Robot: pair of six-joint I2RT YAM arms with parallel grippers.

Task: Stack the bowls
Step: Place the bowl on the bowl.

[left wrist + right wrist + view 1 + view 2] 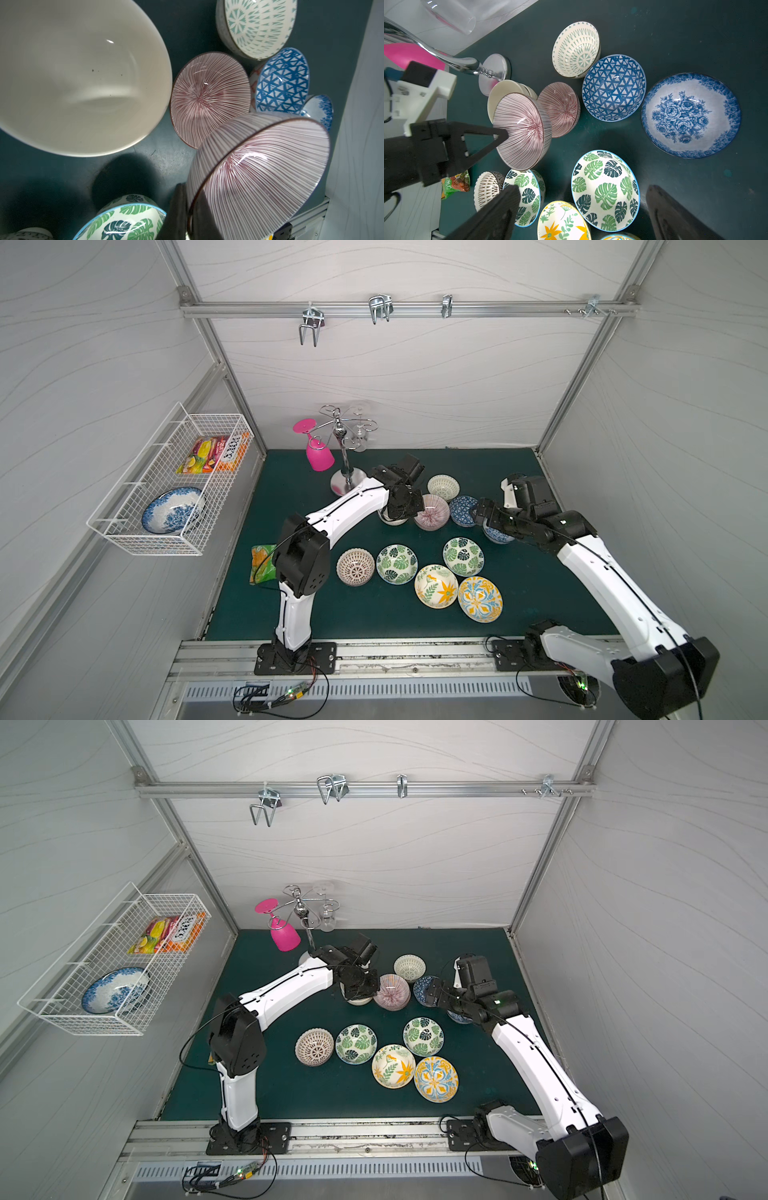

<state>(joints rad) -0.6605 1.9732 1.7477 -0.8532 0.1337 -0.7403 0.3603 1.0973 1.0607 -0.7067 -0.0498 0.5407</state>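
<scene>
I count two pink-striped bowls point(525, 128), two green-leaf bowls point(397, 564), two yellow-floral bowls point(436, 586), two lattice bowls point(355, 567), two blue-and-white bowls point(613, 87) and what look like two nested cream bowls point(500, 91). That makes twelve I can see. There is also one pink wine glass point(319, 456) and one large dish point(172, 510).

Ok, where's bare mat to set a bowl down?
Bare mat along the front, between the yellow bowl and the rail, and in the back right corner behind the green lattice bowl. The middle is crowded, leaf bowl and neighbours nearly touching.
</scene>
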